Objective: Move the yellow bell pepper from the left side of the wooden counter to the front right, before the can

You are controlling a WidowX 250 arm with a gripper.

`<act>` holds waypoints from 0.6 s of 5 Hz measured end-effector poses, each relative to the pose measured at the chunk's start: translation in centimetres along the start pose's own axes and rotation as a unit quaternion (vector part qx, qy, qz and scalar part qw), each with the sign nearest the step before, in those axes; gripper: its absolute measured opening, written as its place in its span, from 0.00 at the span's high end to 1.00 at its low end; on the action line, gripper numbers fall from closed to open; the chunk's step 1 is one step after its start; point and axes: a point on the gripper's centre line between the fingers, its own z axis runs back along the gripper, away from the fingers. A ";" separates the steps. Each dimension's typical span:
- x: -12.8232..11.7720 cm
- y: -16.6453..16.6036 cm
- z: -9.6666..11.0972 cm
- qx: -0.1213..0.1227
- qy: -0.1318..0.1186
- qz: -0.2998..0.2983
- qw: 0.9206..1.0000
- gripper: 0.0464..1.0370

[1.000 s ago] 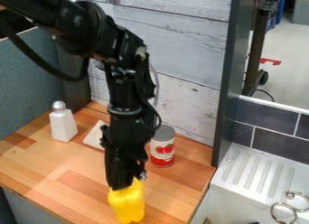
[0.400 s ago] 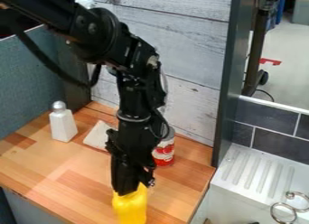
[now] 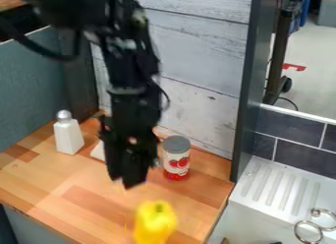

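Beyond the near edge of the view's lower part, where a smooth yellow rounded thing (image 3: 154, 223) is partly cut off, rises the wooden desk (image 3: 52, 181). Taking the white-and-red can with a grey top (image 3: 177, 162) as landmark, the yellow thing lies nearer the camera and slightly left in view. The black end effector (image 3: 128, 183) hangs left of the can, apart from the yellow thing, which lies down and right of it in view. That thing's long axis runs roughly up and down the view; its base is hidden. I cannot tell whether the end effector is spread or closed. Farther left of the can is a white bottle-shaped container (image 3: 68, 135).
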 end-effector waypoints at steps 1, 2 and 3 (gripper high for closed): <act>-0.7 1.1 1.7 -0.019 -0.011 0.034 0.999 0.12; -1.6 2.3 2.8 0.006 -0.004 0.051 0.999 0.03; -2.8 6.0 3.6 0.045 -0.006 0.102 0.994 0.03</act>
